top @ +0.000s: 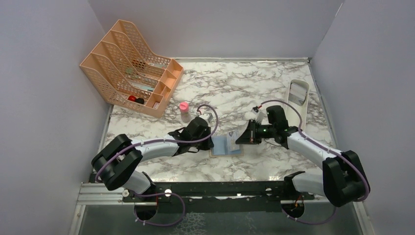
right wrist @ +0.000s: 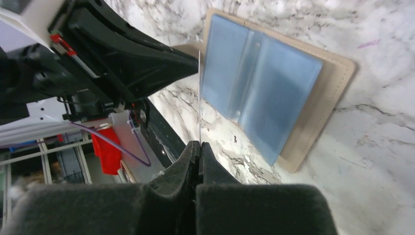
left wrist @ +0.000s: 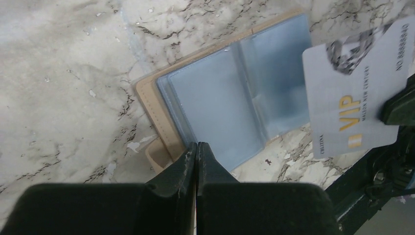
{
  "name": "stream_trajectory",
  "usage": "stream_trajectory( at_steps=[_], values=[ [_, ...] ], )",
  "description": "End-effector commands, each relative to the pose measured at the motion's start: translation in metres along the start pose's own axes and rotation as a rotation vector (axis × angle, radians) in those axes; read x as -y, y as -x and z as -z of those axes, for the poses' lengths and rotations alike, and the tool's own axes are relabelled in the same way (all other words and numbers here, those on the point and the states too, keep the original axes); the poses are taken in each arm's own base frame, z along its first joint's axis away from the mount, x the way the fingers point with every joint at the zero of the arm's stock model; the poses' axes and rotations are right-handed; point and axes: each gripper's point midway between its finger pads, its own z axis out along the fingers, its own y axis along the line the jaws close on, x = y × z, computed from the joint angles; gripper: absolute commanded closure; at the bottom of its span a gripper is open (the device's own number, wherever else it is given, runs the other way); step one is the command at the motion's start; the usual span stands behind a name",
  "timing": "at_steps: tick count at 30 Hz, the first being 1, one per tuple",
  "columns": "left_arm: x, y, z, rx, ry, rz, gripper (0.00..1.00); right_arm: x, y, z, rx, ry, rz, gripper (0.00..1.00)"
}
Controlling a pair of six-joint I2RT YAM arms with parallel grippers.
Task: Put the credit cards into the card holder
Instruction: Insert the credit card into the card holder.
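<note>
Peach file rack, pink-capped bottle, white tray.

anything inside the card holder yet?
Card holder lies open: only light blue clear sleeves show, no card in them. The VIP card is outside it, in the right tool. Whatever sits under the sleeves is covered.

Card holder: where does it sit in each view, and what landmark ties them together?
Top external: card holder low centre, open on the marble table.
Left wrist: centre, blue inside up.
Right wrist: upper right, blue inside up.
Shared landmark: the VIP card pinched in the right hand beside it; edge-on in the right wrist view.
</note>
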Motion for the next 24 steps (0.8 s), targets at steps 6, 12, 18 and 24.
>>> stream_trajectory(
  at_steps=[6,12,18,24],
  values=[
    [-0.021,-0.003,-0.001,0.047,0.066,0.016,0.95,0.011,-0.019,-0.039,-0.054,-0.012,-0.005,0.99],
    [-0.026,-0.012,0.001,0.043,0.068,0.026,0.93,0.027,-0.029,-0.05,-0.082,-0.051,-0.023,0.99],
    [-0.03,-0.017,0.002,0.035,0.074,0.026,0.92,0.045,-0.039,-0.044,-0.08,-0.131,-0.022,0.99],
    [-0.031,-0.02,0.004,0.03,0.074,0.022,0.91,0.048,-0.033,-0.041,-0.05,-0.175,-0.025,0.99]
  ],
)
